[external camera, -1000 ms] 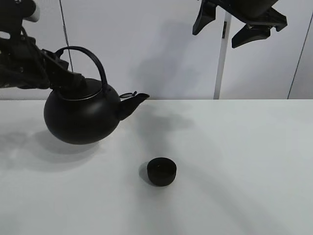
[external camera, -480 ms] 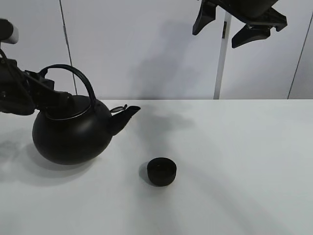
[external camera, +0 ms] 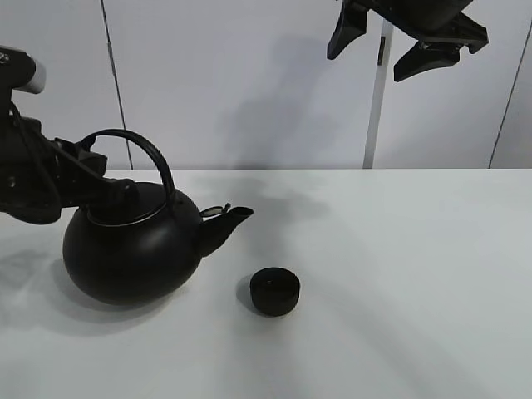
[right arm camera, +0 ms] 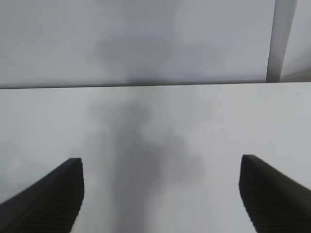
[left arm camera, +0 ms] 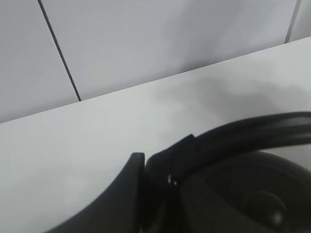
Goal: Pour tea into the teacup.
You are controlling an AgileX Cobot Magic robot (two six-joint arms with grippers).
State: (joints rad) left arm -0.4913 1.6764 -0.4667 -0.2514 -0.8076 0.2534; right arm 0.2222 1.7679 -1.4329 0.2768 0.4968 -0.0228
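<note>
Gripping the kettle (external camera: pixel 133 253) handle, left fingers (external camera: pixel 104 189) shifted it nearer the teacup (external camera: pixel 275 291); right fingers (external camera: pixel 407 46) splayed, empty

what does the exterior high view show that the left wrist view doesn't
Only the high view shows the teacup, the kettle's round body and spout, and the open right hand raised at the top. Only the left wrist view gives a close look at the left hand clamped on the kettle's handle. Both show the kettle, its handle, the white table and the wall behind.
</note>
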